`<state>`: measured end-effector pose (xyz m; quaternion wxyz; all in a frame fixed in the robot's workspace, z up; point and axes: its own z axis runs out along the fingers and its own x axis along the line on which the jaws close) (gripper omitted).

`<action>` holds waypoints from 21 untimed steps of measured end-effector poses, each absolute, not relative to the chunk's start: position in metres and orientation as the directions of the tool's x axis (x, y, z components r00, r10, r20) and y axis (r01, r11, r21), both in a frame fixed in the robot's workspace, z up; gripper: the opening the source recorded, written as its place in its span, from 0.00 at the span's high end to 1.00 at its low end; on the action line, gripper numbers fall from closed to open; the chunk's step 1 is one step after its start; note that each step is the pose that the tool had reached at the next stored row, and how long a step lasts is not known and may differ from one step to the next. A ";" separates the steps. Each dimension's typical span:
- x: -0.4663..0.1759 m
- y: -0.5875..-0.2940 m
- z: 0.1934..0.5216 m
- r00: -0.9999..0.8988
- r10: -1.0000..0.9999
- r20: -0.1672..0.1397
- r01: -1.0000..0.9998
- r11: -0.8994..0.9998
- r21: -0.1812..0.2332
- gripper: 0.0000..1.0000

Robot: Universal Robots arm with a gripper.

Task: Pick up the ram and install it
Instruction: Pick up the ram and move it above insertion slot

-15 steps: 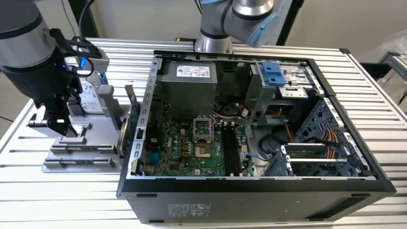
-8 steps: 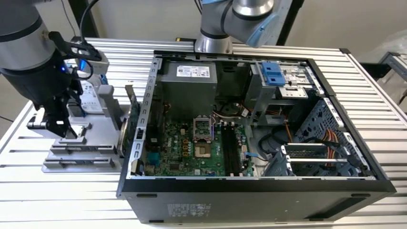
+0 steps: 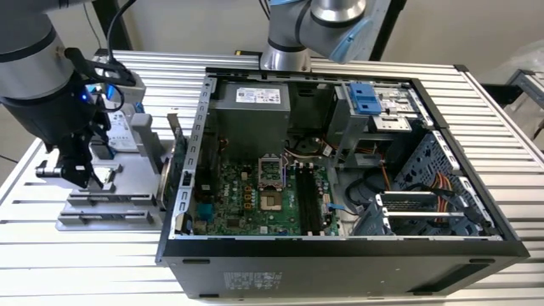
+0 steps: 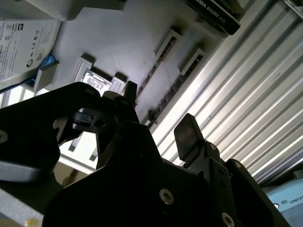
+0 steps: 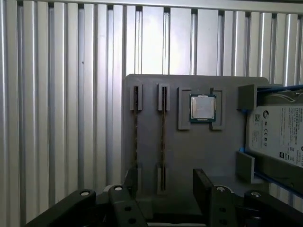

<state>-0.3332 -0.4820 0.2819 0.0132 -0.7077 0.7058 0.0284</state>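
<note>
The gripper [image 5: 163,187] hangs over the gray holder [image 5: 189,156] on the tabletop [image 5: 57,118], jaws open, with the slotted ram [image 5: 163,127] lined up between them.

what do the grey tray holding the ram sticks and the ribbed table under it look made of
Flat grey holder tray: matte, even grey, blocky raised slot walls; probably moulded or printed plastic, possibly painted metal. Ribbed silver table: bright sheen along straight parallel ridges; likely bare extruded aluminium.
</note>
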 end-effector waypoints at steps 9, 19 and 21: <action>-0.335 -0.485 0.278 0.002 -0.998 -0.059 -1.000 -0.003 0.021 0.00; -0.336 -0.487 0.271 0.002 -0.998 -0.059 -1.000 -0.003 0.022 0.00; -0.337 -0.487 0.270 0.002 -0.998 -0.059 -1.000 -0.004 0.022 0.00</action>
